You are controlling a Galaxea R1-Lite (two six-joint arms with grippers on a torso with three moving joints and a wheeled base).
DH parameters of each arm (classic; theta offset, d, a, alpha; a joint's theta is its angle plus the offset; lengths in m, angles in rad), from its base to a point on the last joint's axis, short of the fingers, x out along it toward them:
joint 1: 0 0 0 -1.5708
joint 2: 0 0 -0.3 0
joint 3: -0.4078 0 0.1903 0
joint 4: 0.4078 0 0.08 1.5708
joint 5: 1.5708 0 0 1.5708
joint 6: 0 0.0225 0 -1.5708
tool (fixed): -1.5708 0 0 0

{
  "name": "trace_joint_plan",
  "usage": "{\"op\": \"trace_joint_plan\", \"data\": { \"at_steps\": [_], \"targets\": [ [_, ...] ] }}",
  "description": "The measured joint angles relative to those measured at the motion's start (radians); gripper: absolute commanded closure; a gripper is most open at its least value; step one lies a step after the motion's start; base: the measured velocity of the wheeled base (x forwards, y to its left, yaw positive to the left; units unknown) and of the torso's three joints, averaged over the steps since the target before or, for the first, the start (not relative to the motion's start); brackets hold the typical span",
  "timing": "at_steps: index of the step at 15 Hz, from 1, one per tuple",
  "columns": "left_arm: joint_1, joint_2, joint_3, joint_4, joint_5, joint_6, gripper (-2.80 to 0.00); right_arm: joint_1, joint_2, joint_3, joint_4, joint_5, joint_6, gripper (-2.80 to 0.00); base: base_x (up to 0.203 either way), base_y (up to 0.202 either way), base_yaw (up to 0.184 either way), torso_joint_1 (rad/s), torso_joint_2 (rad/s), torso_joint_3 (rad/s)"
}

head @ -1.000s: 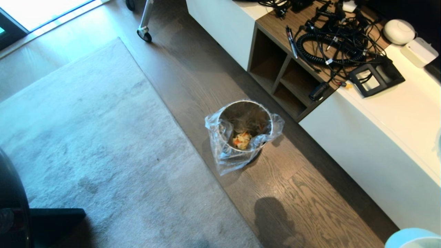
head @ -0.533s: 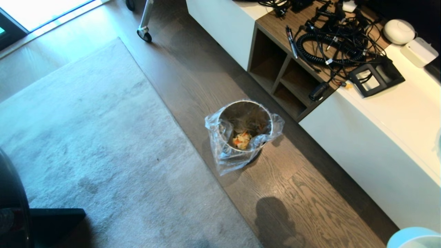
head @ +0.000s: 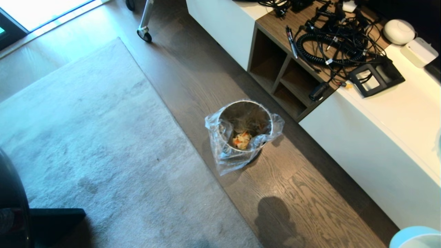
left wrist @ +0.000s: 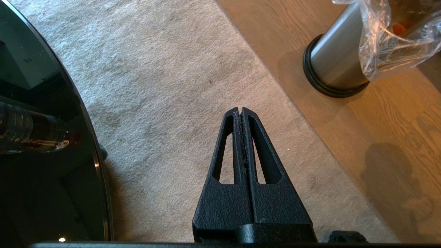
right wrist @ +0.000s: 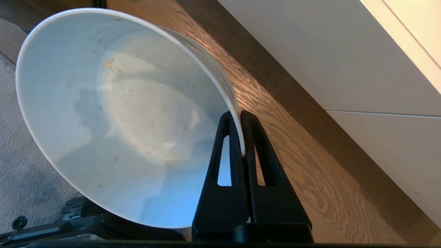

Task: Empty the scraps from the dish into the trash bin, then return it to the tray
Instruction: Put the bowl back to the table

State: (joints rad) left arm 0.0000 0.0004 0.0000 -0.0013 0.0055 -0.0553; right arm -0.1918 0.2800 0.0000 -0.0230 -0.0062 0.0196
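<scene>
The white dish (right wrist: 124, 113) is held by its rim, my right gripper (right wrist: 238, 115) shut on it; only a few crumbs cling inside. Its edge (head: 415, 237) peeks in at the head view's lower right corner. The steel trash bin (head: 245, 129) with its clear liner stands on the wood floor, and the orange and yellow scraps (head: 242, 140) lie at its bottom. In the left wrist view the bin (left wrist: 339, 65) is off to one side. My left gripper (left wrist: 240, 109) hangs shut and empty over the carpet. The tray is out of view.
A grey carpet (head: 86, 144) covers the floor left of the bin. A white cabinet (head: 379, 144) with open wood shelves and tangled cables runs along the right. The round black table's edge (left wrist: 51, 137) is close to my left arm. A wheeled stand leg (head: 144, 32) is at the far top.
The dish's edge has slid slightly further right and up in the head view's corner. The bin and scraps have not moved.
</scene>
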Motion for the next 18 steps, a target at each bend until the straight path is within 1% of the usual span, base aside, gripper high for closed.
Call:
{"op": "trace_joint_plan", "data": {
  "at_steps": [18],
  "targets": [
    [0.0,0.0,0.0,0.0,0.0,0.001,0.0,0.002,0.001,0.0,-0.001,0.0,0.0,0.0,0.0,0.0,0.0,0.0,0.0,0.0]
  ]
}}
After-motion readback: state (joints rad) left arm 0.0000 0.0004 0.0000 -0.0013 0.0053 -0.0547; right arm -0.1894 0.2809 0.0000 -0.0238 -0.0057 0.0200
